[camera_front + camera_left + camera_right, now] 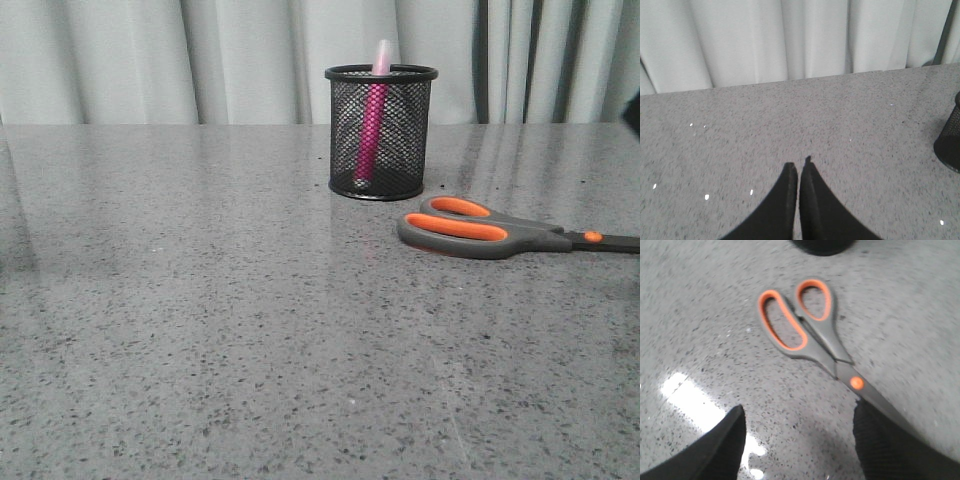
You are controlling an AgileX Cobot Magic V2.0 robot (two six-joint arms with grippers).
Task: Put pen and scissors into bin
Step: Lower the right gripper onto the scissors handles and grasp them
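The black mesh bin (380, 132) stands upright on the grey table, with the magenta pen (372, 118) leaning inside it, pale cap above the rim. The scissors (480, 229) lie flat to the bin's right front, orange-lined handles toward the bin, blades running off the right edge. In the right wrist view the scissors (810, 332) lie just ahead of my right gripper (799, 412), which is open and empty; one finger (880, 440) overlaps the blades. My left gripper (798, 167) is shut and empty over bare table, the bin's edge (949, 140) far to its side.
A pale pleated curtain (200, 60) hangs behind the table's far edge. A bright light reflection (690, 400) lies on the speckled tabletop (200, 330) by the right gripper. A dark bit of the right arm (632, 112) shows at the front view's right edge.
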